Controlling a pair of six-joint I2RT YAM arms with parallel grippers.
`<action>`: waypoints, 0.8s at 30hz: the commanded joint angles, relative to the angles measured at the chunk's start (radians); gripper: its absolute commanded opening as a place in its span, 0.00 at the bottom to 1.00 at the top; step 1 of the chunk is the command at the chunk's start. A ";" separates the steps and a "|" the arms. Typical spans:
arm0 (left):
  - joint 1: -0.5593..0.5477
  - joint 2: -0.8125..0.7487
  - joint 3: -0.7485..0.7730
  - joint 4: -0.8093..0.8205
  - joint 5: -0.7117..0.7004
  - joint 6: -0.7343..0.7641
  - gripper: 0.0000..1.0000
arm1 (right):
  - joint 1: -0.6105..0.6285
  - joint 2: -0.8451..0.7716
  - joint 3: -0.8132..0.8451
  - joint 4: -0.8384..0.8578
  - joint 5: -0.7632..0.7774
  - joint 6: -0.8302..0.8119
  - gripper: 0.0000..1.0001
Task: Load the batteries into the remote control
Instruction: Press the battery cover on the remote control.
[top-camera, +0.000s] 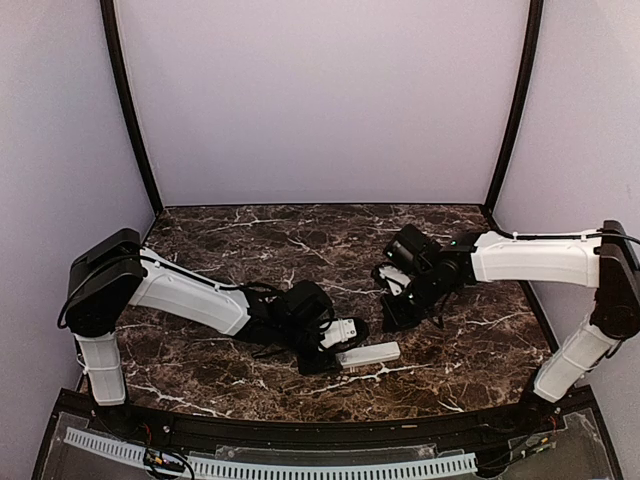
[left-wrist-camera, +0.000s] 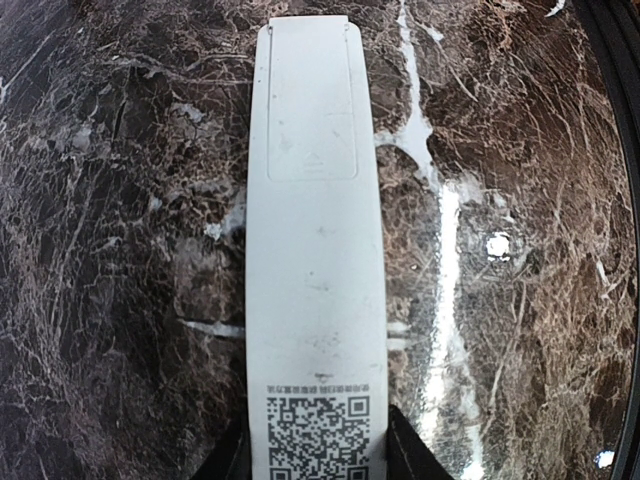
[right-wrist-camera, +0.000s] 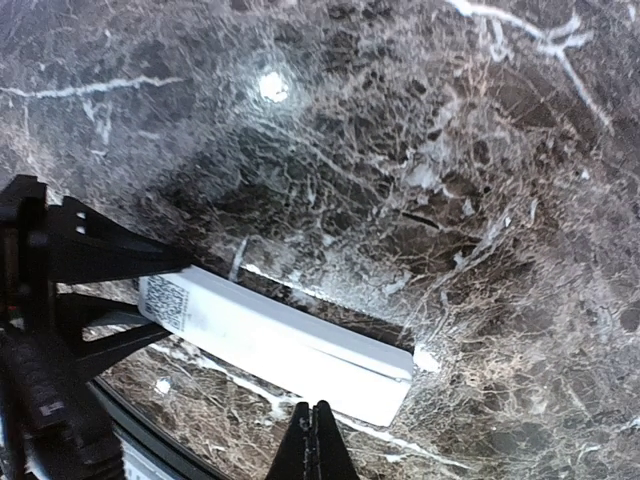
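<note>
The remote control (top-camera: 372, 353) lies near the front middle of the dark marble table, back face up. In the left wrist view it (left-wrist-camera: 315, 260) shows a QR label near my fingers and a closed battery cover (left-wrist-camera: 310, 110) at the far end. My left gripper (top-camera: 342, 348) (left-wrist-camera: 320, 455) is shut on the remote's label end, one finger (left-wrist-camera: 412, 452) on each long side. My right gripper (top-camera: 397, 312) (right-wrist-camera: 316, 440) is shut and empty, hovering just beside the remote's (right-wrist-camera: 290, 340) other end. I cannot make out any batteries.
The table's black front rail (top-camera: 300, 432) runs close in front of the remote, with a white slotted strip (top-camera: 300, 466) below it. Pale walls and two dark posts (top-camera: 130, 110) close off the back and sides. The left gripper body (right-wrist-camera: 60, 260) fills the right wrist view's left.
</note>
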 joint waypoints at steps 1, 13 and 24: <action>0.002 0.073 -0.048 -0.192 -0.018 0.011 0.06 | -0.005 -0.034 0.019 -0.043 0.042 0.006 0.00; 0.002 0.074 -0.050 -0.188 -0.017 0.009 0.06 | -0.006 0.110 -0.173 0.059 0.038 0.046 0.00; 0.002 0.074 -0.049 -0.191 -0.016 0.010 0.06 | -0.007 -0.026 0.062 -0.105 0.068 0.031 0.00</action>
